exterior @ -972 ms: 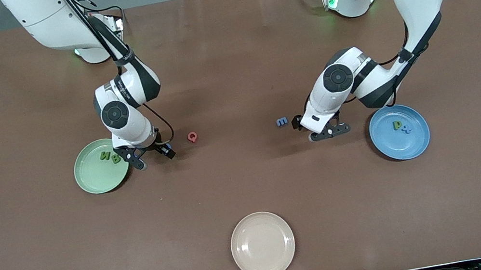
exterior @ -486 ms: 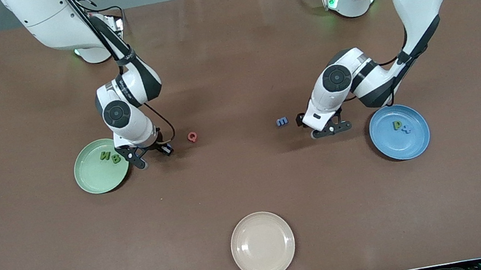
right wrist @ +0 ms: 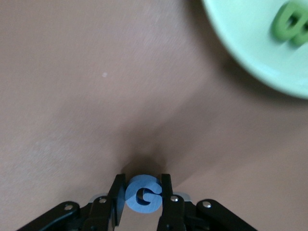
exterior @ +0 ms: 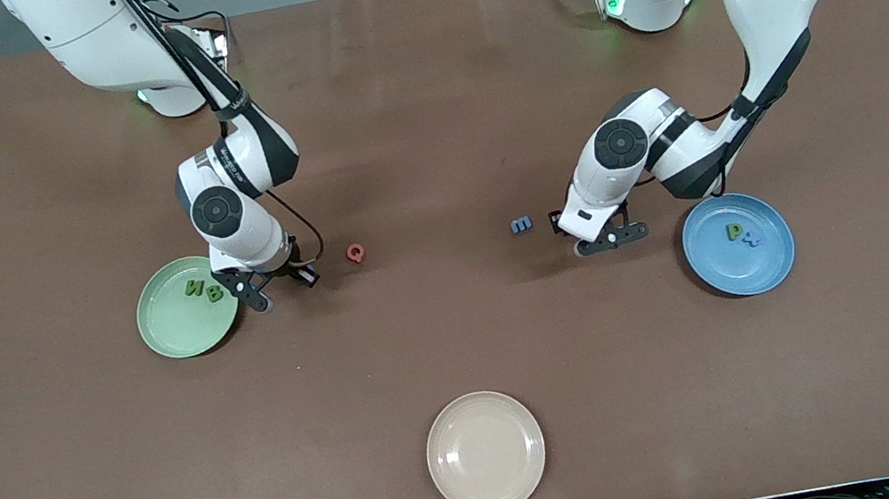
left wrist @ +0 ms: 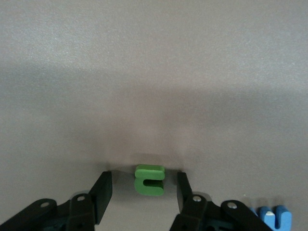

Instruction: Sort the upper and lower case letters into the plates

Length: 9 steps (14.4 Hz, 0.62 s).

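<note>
My right gripper (right wrist: 143, 179) is shut on a blue letter G (right wrist: 143, 196) low over the table, beside the pale green plate (exterior: 173, 329), which holds a green N (exterior: 194, 286) and a green B (exterior: 214, 292). My left gripper (left wrist: 144, 175) is down at the table between a blue m (exterior: 522, 225) and the blue plate (exterior: 737, 271). Its fingers stand open on either side of a small green letter c (left wrist: 149, 181), with a gap at each side. The blue plate holds a green p (exterior: 734, 232) and a small blue letter (exterior: 753, 239). A red Q (exterior: 356, 253) lies beside the right gripper (exterior: 287, 289).
A cream-beige plate (exterior: 486, 453) with nothing in it sits near the table's front edge, nearest the front camera. The brown mat stretches bare between it and the letters. The pale green plate's rim (right wrist: 250, 48) shows close by in the right wrist view.
The right gripper's fingers have closed onto the blue G. The left gripper's fingers have drawn closer around the green c. Both hands shifted only slightly.
</note>
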Motion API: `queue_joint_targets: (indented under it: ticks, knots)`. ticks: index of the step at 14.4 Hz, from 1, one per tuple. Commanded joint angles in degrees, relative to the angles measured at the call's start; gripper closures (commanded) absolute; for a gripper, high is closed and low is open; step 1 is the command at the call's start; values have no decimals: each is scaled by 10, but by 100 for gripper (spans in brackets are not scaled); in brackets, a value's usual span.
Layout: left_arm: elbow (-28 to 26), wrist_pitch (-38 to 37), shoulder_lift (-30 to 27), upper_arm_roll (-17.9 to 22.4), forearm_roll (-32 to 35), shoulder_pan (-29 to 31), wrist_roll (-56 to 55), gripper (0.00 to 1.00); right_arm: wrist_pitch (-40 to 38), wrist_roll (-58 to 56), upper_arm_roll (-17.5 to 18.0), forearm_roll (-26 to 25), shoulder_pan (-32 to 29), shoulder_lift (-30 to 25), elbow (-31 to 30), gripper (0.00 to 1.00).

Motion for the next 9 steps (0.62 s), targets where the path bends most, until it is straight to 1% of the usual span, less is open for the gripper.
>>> queue_joint_targets:
  ticks: [1,3,6,7,8,9]
  knots:
    - [0,9,4,3,15,-3,-17,53,-65,-104,0,-4,-71,-62,-9,100]
    - [1,9,3,3,15,-3,-17,64,-96,-200,-1,-4,-123,-86,-9,100]
    - [4,9,3,3,15,-3,-16,78,-97,-325,-3,-6,-188,-90,-14,100]
    - [5,9,2,3,15,-3,-16,83,-93,-354,-4,-15,-211,-88,-16,100]
    - [7,9,0,2,15,-1,-15,85,-92,-367,-3,-32,-231,-86,-17,100]
    - [11,8,-6,2,15,3,-10,85,-77,-369,-3,-54,-240,-85,-23,100]
